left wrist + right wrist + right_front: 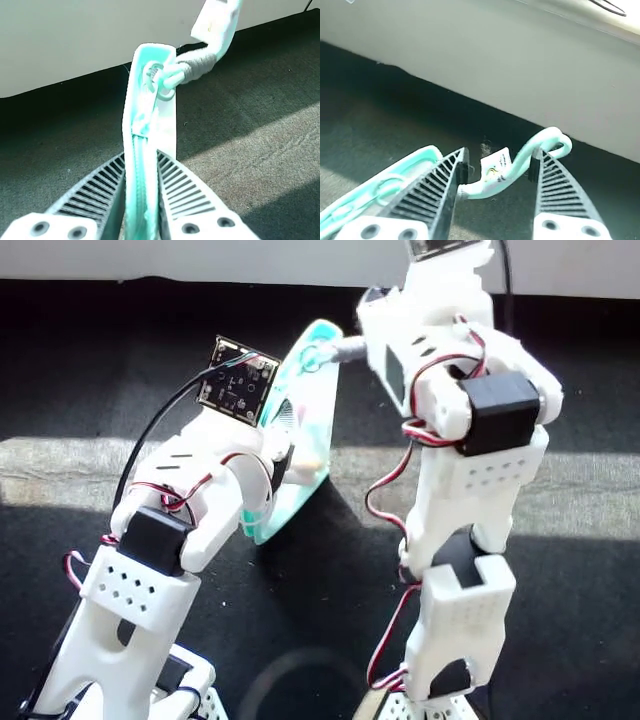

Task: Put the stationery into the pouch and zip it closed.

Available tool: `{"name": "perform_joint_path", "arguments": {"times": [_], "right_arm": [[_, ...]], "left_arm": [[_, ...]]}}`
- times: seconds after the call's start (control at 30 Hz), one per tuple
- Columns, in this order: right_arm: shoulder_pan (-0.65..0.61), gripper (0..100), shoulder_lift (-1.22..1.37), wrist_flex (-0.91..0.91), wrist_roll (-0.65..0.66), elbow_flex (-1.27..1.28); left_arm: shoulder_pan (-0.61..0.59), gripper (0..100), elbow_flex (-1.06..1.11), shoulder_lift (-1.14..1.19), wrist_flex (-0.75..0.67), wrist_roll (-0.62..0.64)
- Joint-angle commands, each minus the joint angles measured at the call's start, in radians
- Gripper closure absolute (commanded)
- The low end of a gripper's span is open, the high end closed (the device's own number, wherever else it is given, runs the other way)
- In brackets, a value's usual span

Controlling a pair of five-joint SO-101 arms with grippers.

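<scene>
The mint-green pouch [300, 440] stands on edge, lifted off the dark table. My left gripper [285, 465] is shut on its lower rim. In the left wrist view the ribbed fingers [187, 192] squeeze the pouch [150, 115] along the zip line, and its zip ring [159, 80] sits at the far end. My right gripper [345, 348] is at that upper end. In the right wrist view it [499, 152] stands open, with the pouch's mint cord [540, 142] and white tag [495, 167] between its fingers. The pouch end [375, 192] lies just beside one finger.
A dark mat [560, 620] covers the table, crossed by a sunlit band [60, 470]. A white wall panel [520, 60] runs along the far edge. Red and black cables [385, 490] hang off both arms.
</scene>
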Motion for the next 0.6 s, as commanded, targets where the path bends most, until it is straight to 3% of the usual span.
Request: {"name": "perform_joint_path", "arguments": {"times": [0.0, 0.17, 0.3, 0.4, 0.57], "right_arm": [[-0.041, 79.6, -0.143, 0.013, 0.075, 0.2], [-0.099, 79.6, -0.344, 0.013, 0.264, 0.518], [-0.145, 79.3, -0.437, -0.004, 0.285, 0.837], [-0.168, 79.3, -0.449, -0.094, 0.236, 1.006], [-0.163, 79.3, -0.45, -0.331, -0.044, 1.147]], "left_arm": [[-0.016, 99, -0.068, -0.002, -0.032, -0.006], [-0.016, 99, -0.068, -0.002, -0.031, -0.006], [-0.016, 99, -0.082, -0.002, -0.029, -0.006], [-0.015, 99, -0.091, -0.002, -0.006, -0.006], [-0.013, 99, -0.07, -0.002, 0.012, -0.006]]}}
